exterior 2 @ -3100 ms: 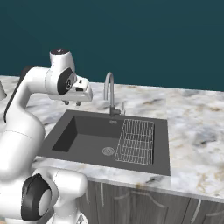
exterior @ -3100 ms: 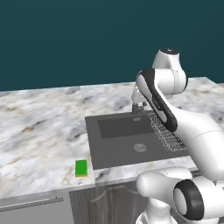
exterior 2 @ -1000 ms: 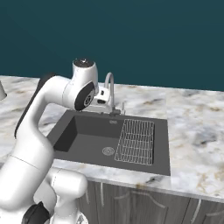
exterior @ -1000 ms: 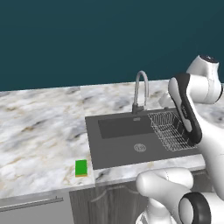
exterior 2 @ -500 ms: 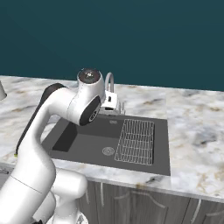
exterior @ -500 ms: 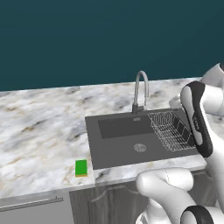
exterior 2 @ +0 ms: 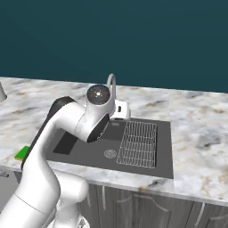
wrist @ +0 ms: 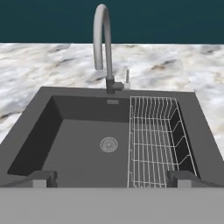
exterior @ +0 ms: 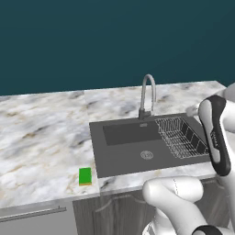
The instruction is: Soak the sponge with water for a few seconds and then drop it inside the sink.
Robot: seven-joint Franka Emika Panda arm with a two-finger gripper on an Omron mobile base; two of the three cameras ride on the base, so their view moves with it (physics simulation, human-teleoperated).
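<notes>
On the marble counter [exterior: 41,137], just to the left of the basin and close to the front edge, the sponge [exterior: 85,176] lies flat and untouched — a small green block with its orange layer toward the front; in the right base view it peeks out as a green sliver [exterior 2: 21,153] behind the arm. Next comes the sink [exterior: 114,153], a dark basin with a round drain [wrist: 109,144] near the middle of its floor and a curved faucet [wrist: 103,48] rising from the back rim, its small lever [wrist: 127,78] just beside the base. No water runs from the spout. A wire rack [wrist: 155,140] sits inside the right part of the basin. The gripper [wrist: 111,178] hangs over the front of the sink looking in; its two dark tips stand far apart at the bottom of the hand view with nothing between them, so the hand is spread and empty. The risks, as I judge them: the hand is aimed at the basin while the sponge sits just to the left of it, so a swing could clip the faucet or nudge the sponge off the near edge — and a drop made too far right could leave it in the rack rather than on the basin floor.
</notes>
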